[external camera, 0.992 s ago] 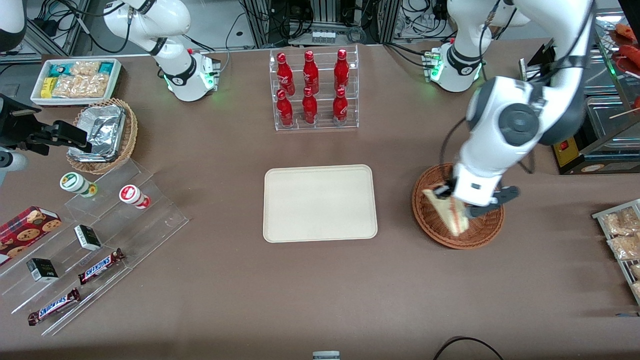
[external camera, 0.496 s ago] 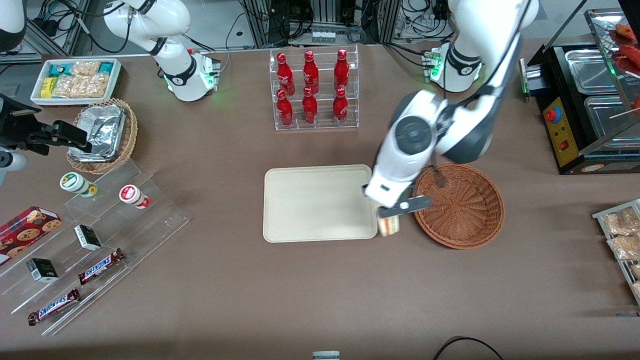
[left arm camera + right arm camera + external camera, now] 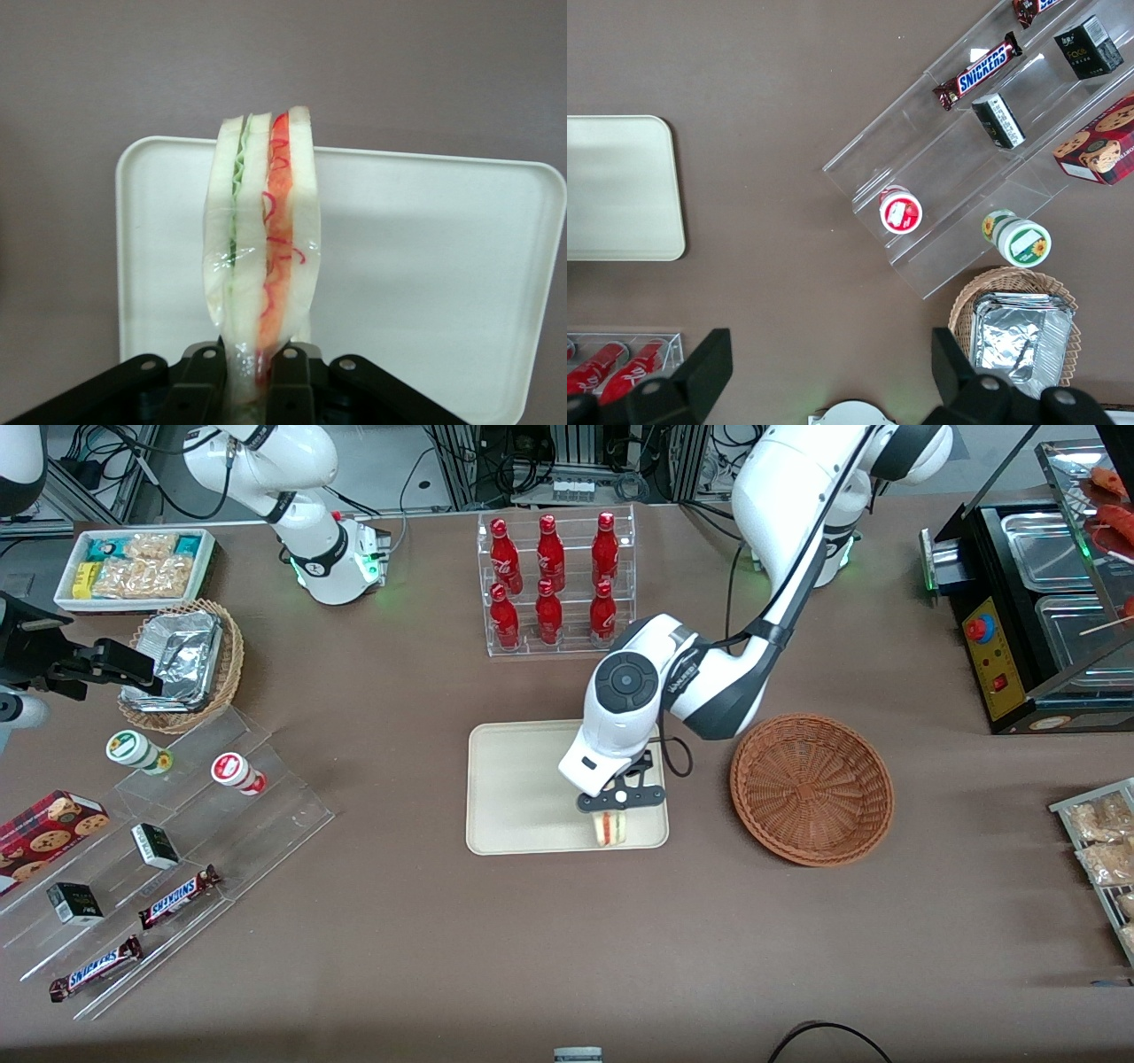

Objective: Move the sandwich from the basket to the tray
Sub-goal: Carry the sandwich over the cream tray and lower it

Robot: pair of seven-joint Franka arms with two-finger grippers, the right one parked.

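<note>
My left gripper [image 3: 613, 808] hangs over the cream tray [image 3: 523, 788], above its corner nearest the front camera on the basket's side, and is shut on the sandwich [image 3: 609, 828]. The wrapped wedge [image 3: 261, 239] points away from the jaws, with green and red filling along its edge, and the black fingers [image 3: 205, 376] pinch its narrow end over the tray [image 3: 425, 266]. The round reddish-brown wicker basket [image 3: 811, 788] sits beside the tray toward the working arm's end, with nothing in it.
A clear rack of red bottles [image 3: 554, 583] stands farther from the front camera than the tray. Toward the parked arm's end lie a tan basket of foil containers [image 3: 182, 660], a white snack bin [image 3: 133, 567] and an acrylic stand with candy bars [image 3: 177, 895]. Bagged snacks [image 3: 1099, 841] lie beside the basket.
The gripper carried the sandwich out of the basket, across the tray's rim, and now holds it over the tray's near corner. The basket is left empty.
</note>
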